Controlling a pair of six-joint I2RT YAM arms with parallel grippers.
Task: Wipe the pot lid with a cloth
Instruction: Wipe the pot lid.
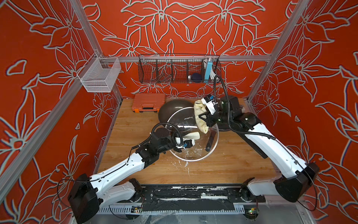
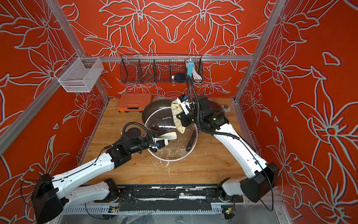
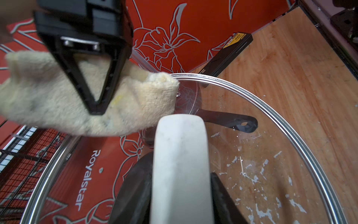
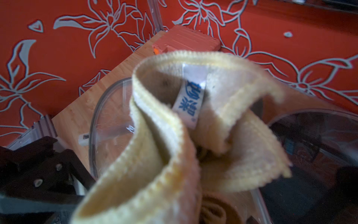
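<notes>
The pot lid (image 1: 195, 153) is clear glass with a metal rim and a white handle (image 1: 191, 135). It is held tilted above the table in both top views (image 2: 174, 153). My left gripper (image 1: 187, 139) is shut on that handle; in the left wrist view its fingers (image 3: 138, 186) clamp both sides of the handle (image 3: 180, 155). A cream cloth (image 1: 199, 116) hangs bunched above the lid's far right edge, with my right gripper (image 1: 203, 117) shut on it. The cloth (image 3: 145, 100) is held above the glass near the rim. In the right wrist view the cloth (image 4: 174, 145) hides the jaws.
A dark pan (image 1: 171, 108) sits behind the lid, its black handle (image 1: 210, 141) showing through the glass. An orange tool case (image 1: 149, 103) lies at the back left. A black wire rack (image 1: 179, 69) and a white mesh basket (image 1: 98, 75) hang on the walls. White flecks (image 1: 187, 164) dot the wooden table.
</notes>
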